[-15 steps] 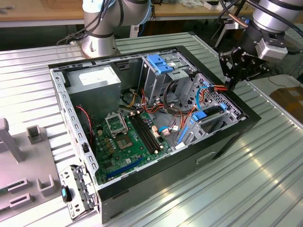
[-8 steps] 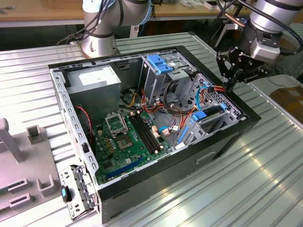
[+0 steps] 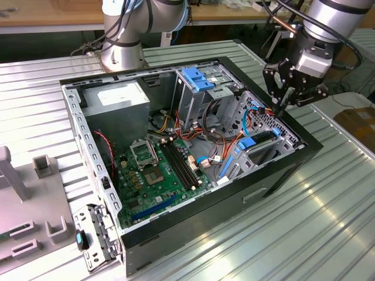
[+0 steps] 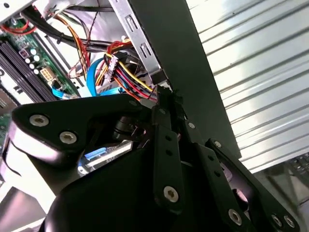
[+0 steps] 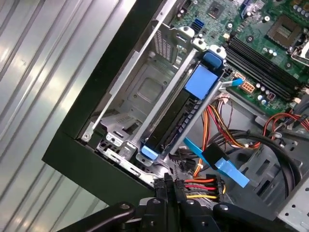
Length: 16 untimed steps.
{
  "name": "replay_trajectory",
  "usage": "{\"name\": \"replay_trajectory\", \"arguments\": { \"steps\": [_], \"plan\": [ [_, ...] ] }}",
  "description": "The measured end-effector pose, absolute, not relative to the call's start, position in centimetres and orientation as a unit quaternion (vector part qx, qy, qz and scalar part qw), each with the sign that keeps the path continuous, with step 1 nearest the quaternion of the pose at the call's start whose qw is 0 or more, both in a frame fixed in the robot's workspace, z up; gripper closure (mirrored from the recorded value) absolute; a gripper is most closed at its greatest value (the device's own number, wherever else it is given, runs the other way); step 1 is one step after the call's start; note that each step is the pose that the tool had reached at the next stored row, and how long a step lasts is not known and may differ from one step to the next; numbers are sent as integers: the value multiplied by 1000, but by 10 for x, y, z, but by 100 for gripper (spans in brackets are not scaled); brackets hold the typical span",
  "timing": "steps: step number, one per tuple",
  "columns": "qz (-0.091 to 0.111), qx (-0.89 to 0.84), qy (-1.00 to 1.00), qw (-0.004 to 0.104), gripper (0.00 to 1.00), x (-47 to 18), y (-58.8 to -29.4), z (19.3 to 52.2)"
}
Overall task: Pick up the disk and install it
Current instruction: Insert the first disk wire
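The disk [image 5: 175, 121] stands on edge in the grey drive cage [image 5: 145, 92] at the case's corner, its bright blue carrier rail [image 5: 199, 81] along the exposed edge. In the exterior view the disk [image 3: 259, 146] lies in the cage at the case's right side. My gripper [image 3: 283, 110] hangs just above and behind it, over the case's right wall. Its fingers [image 4: 163, 108] meet at the tips, shut, against a bundle of red, yellow and black wires [image 4: 137, 84]. I cannot tell whether the wires are pinched. Nothing of the disk is in the fingers.
The open black computer case [image 3: 222, 205] lies on a ribbed metal table [image 3: 316, 234]. Inside are a green motherboard [image 3: 158, 172], a power supply [image 3: 117, 99] and a tall grey cage with a blue latch [image 3: 196, 79]. Blue cables [image 5: 227, 169] cross beside the disk. Grey fixtures [image 3: 35, 199] stand at the exterior view's left.
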<state>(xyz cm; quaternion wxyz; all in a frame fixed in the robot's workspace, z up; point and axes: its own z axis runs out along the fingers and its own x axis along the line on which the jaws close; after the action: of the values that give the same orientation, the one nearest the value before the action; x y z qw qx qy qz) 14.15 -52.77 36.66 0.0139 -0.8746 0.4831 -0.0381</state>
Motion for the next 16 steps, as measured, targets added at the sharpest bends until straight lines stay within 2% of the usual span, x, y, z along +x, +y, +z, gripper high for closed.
{"name": "replay_trajectory", "arguments": {
  "steps": [16],
  "plan": [
    [-39,-801,597,8,83,131,-528,364]
  ]
}}
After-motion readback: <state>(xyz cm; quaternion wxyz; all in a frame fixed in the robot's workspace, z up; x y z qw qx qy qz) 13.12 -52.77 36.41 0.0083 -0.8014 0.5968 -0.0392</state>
